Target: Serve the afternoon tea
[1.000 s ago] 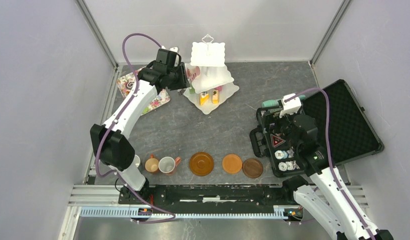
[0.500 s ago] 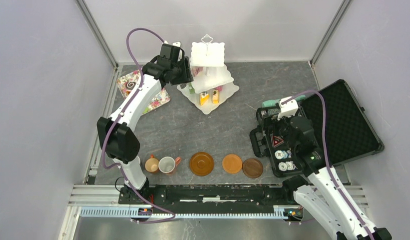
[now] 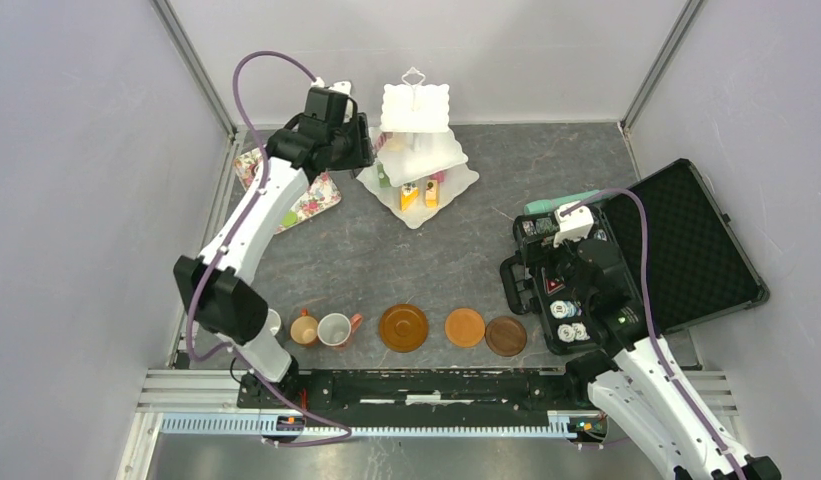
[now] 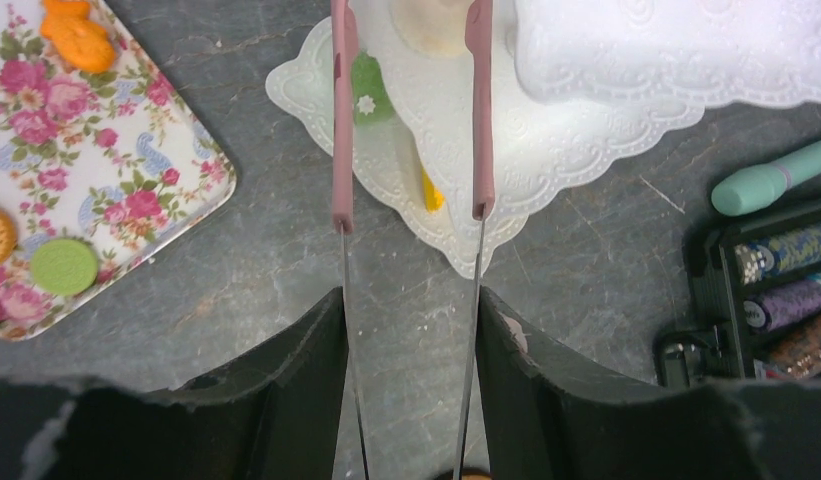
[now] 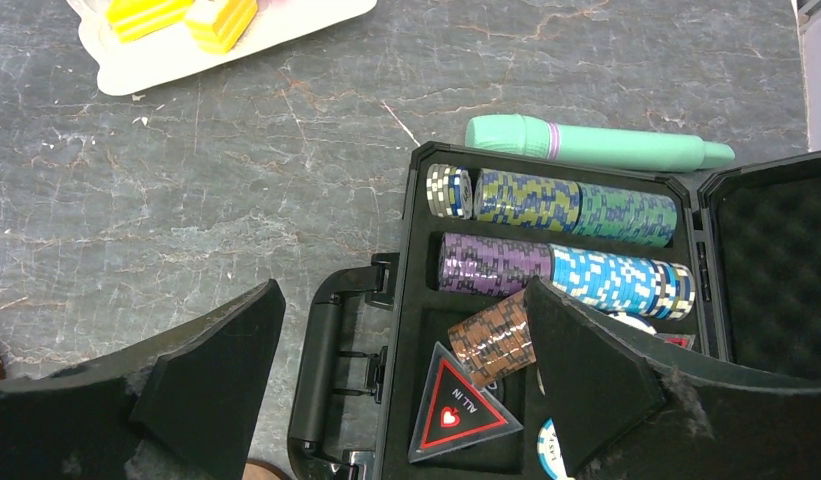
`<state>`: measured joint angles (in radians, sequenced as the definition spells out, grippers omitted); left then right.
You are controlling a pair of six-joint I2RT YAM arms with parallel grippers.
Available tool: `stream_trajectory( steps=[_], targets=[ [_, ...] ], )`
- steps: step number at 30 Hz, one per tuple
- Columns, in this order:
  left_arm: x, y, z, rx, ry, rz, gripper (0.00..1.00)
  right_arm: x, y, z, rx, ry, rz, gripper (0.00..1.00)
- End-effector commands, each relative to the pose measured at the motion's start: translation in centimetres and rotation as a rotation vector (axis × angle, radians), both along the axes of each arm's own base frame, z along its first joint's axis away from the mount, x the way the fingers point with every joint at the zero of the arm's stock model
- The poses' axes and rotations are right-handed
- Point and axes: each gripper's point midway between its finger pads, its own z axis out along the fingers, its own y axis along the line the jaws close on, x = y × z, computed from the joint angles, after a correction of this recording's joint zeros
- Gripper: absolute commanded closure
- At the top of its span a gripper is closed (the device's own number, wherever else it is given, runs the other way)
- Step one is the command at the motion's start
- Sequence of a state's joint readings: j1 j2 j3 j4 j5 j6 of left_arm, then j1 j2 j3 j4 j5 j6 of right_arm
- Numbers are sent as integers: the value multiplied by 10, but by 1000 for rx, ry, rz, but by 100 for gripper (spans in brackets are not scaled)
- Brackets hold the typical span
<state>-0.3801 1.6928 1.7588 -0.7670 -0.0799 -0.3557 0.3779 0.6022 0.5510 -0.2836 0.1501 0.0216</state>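
Top view: the left end effector (image 3: 372,150) hangs at the left edge of the white stand (image 3: 418,150), far on the table (image 3: 386,260); mugs (image 3: 334,328) and saucers (image 3: 404,327) sit along the near edge.

Left wrist: its jaws stand apart around a cream cake (image 4: 429,22) on a tier. I'd back out straight, without brushing the cake.

Right wrist: the right end effector (image 5: 403,290) gapes empty over the chip case (image 5: 356,330) — best kept clear.

Afternoon tea, split between far and near.
Far centre: white three-tier stand (image 3: 416,105) upright, toy cakes (image 3: 418,194) on bottom tier. Near edge: three mugs (image 3: 334,329) left, three brown-orange saucers (image 3: 465,327) in a row, bare.
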Motion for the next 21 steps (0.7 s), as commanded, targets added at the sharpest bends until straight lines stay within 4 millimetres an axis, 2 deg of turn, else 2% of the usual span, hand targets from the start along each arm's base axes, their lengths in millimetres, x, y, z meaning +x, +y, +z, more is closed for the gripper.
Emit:
stream_trajectory(
  steps=[1, 4, 6, 9, 15, 21],
  targets=[
    [-31, 19, 29, 55, -67, -31, 46, 2, 3, 6, 27, -45, 8, 2],
    [-48, 32, 27, 86, -64, -17, 45, 1, 3, 2, 31, -46, 8, 2],
    [-56, 50, 22, 129, -44, 32, 45, 0, 3, 1, 34, -46, 9, 2],
    [-58, 81, 14, 160, -13, 107, 46, 0, 5, -1, 40, -46, 14, 2],
    [-49, 164, -9, 102, 70, 359, 47, 0, 7, -2, 42, -44, 24, 2],
    [-32, 226, -30, 51, 82, 558, 46, 0, 6, -2, 43, -48, 21, 2]
  ],
)
